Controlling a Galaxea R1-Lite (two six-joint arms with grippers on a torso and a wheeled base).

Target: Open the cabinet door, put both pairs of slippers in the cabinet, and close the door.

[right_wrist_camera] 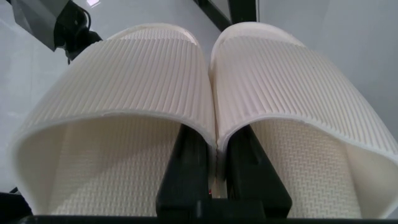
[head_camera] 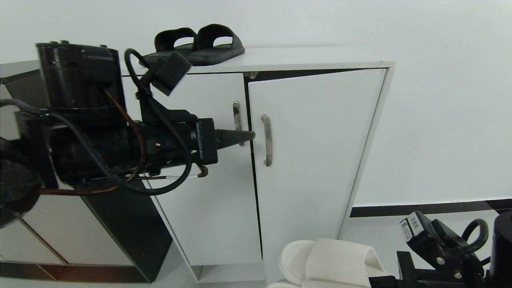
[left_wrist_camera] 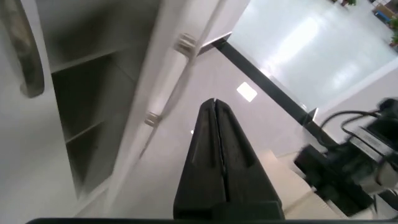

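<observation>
Left gripper (head_camera: pixel 248 137): nearest the head camera on its bulky black arm. Its tapered fingers are pressed flat together with nothing between them, and the tip sits at the seam between the two doors, just beside the right door's handle (head_camera: pixel 267 140).
Right gripper (right_wrist_camera: pixel 216 155): low by the floor, its two black fingers pinching the touching inner sides of the cream slippers (head_camera: pixel 332 264).
Cabinet (head_camera: pixel 312 60): the right door (head_camera: pixel 316 152) stands slightly ajar, with a dark wedge along its top edge. The left wrist view looks past its hinges (left_wrist_camera: pixel 185 43) to the shelves (left_wrist_camera: pixel 81 59) inside.
Black slippers (head_camera: pixel 200 44): side by side on the cabinet top, untouched.
Progress: early, by my judgement. The door is cracked but not swung wide, one pair is in hand but not stowed, the other is waiting, and closing is still to come.
Materials: flat matte white panels, slim curved brushed-metal handles, soft rounded cream foam with finely ribbed straps and a zigzag footbed, and smooth black rubbery slides with broad arched bands.
</observation>
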